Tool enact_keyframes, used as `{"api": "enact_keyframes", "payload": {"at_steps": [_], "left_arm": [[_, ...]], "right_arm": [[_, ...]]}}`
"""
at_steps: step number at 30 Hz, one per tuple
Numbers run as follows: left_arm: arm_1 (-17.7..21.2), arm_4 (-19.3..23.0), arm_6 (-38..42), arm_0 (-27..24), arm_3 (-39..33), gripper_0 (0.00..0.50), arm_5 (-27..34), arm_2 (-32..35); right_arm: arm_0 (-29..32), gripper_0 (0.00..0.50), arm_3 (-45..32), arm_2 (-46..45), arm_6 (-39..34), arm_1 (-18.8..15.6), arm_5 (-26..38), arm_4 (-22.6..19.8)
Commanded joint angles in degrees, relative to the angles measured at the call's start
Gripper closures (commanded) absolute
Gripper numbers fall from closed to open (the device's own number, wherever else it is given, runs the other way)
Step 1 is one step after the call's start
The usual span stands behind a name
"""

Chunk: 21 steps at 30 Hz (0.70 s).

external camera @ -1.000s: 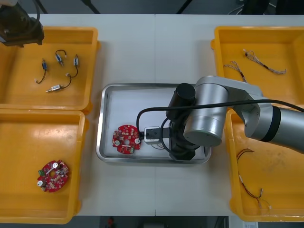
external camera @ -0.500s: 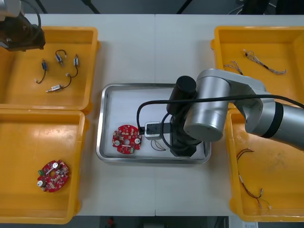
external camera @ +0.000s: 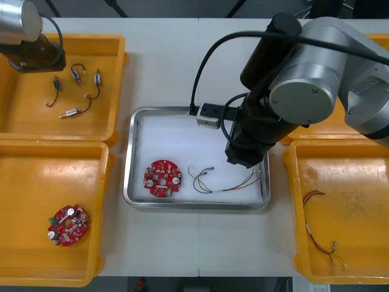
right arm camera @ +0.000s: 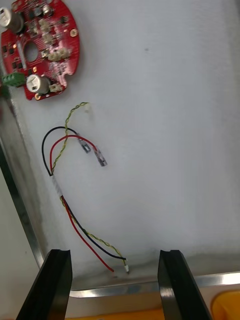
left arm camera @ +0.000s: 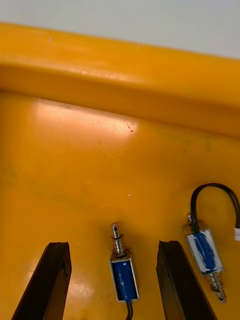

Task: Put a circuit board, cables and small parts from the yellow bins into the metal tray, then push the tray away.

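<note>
In the metal tray (external camera: 135, 152) lie a round red circuit board (external camera: 162, 177) and a red, yellow and black cable (external camera: 226, 180). My right gripper (external camera: 244, 159) hangs above the tray's right part, raised off it. The right wrist view shows that gripper (right arm camera: 115, 285) open, the cable (right arm camera: 75, 165) loose on the white tray floor beyond its fingers, the board (right arm camera: 40, 47) farther off. My left gripper (external camera: 35, 58) hovers over the far left yellow bin (external camera: 115, 79). In the left wrist view it (left arm camera: 112, 280) is open, with a blue-bodied small metal part (left arm camera: 122, 272) lying between its fingers.
Several small metal parts (external camera: 76, 73) with black leads lie in the far left bin. The near left bin (external camera: 100, 201) holds another red circuit board (external camera: 67, 224). In the near right bin (external camera: 295, 201) lies a thin cable (external camera: 319, 234). My right arm covers much of the far right bin.
My right gripper has opened and risen from the tray floor, leaving the cable lying in the tray. My left gripper has lowered over the far left bin.
</note>
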Motion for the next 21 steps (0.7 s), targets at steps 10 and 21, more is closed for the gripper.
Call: {"api": "enact_keyframes", "payload": {"at_steps": [10, 21], "left_arm": [[-0.5, 2.2, -1.1, 2.6, -0.3, 0.000, -0.8, -0.3], [-0.5, 5.1, -1.0, 3.4, -0.2, 0.000, -1.2, -0.3]], "right_arm": [[-1.8, 0.000, -2.6, -8.9, -27.4, -10.7, 6.4, -4.5], [-1.8, 0.000, 4.0, -12.7, -33.9, -18.5, 6.4, -10.0]]}}
